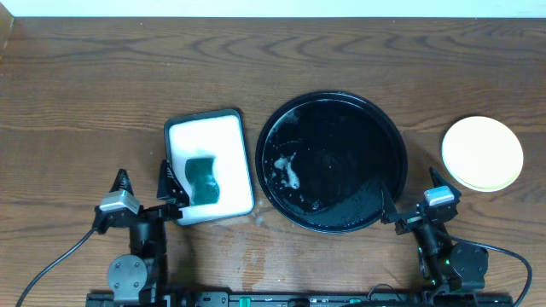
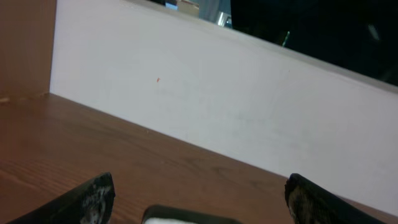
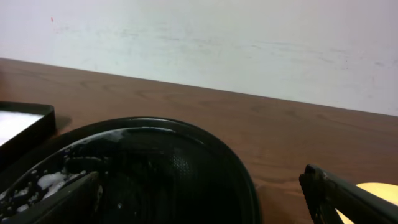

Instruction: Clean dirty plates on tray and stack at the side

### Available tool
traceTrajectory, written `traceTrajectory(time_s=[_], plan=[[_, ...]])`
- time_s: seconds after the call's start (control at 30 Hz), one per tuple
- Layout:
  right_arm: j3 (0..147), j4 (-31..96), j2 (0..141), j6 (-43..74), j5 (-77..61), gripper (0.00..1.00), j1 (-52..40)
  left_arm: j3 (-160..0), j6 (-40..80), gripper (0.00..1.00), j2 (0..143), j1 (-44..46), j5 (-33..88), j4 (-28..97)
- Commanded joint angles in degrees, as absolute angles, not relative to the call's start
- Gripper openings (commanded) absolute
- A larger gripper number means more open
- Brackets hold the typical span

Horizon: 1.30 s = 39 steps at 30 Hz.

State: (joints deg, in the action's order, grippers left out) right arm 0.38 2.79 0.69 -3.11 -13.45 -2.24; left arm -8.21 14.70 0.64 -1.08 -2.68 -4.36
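The round black tray (image 1: 391, 136) lies mid-table, wet, with white foam smears on its left and front; no plate is on it. It also shows in the right wrist view (image 3: 186, 155). A pale yellow plate (image 1: 482, 152) sits on the table to the tray's right, with a layered edge under it; no green plate shows. Its edge shows in the right wrist view (image 3: 380, 188). My left gripper (image 1: 144, 183) is open and empty, left of the white tray; its jaws show spread in the left wrist view (image 2: 199, 200). My right gripper (image 1: 411, 193) is open and empty at the black tray's front right rim, as the right wrist view (image 3: 205, 198) also shows.
A white rectangular dark-rimmed tray (image 1: 229, 136) lies left of the black tray and holds a green sponge (image 1: 203, 179). Its rim shows in the left wrist view (image 2: 186, 214) and the right wrist view (image 3: 25, 134). A white wall stands behind the table.
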Motion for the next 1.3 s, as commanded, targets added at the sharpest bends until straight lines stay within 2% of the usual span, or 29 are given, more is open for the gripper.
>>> traceTrajectory(time_s=[0.0, 0.33, 0.6, 1.27], plan=[[0.3, 3.0, 0.4, -2.2, -13.3, 0.99, -2.6, -2.5, 13.6, 0.88, 0.1, -1.3, -2.1, -8.8], [0.3, 3.1, 0.4, -2.2, -13.3, 0.99, -2.6, -0.2, 13.8, 0.88, 0.1, -1.7, -2.1, -5.8], [0.3, 3.1, 0.4, -2.2, -13.3, 0.99, -2.6, -0.2, 13.7, 0.88, 0.1, -1.7, -2.1, 4.5], [0.3, 3.0, 0.4, -2.2, -13.3, 0.99, -2.6, -0.3, 13.8, 0.88, 0.2, -1.7, -2.1, 4.1]])
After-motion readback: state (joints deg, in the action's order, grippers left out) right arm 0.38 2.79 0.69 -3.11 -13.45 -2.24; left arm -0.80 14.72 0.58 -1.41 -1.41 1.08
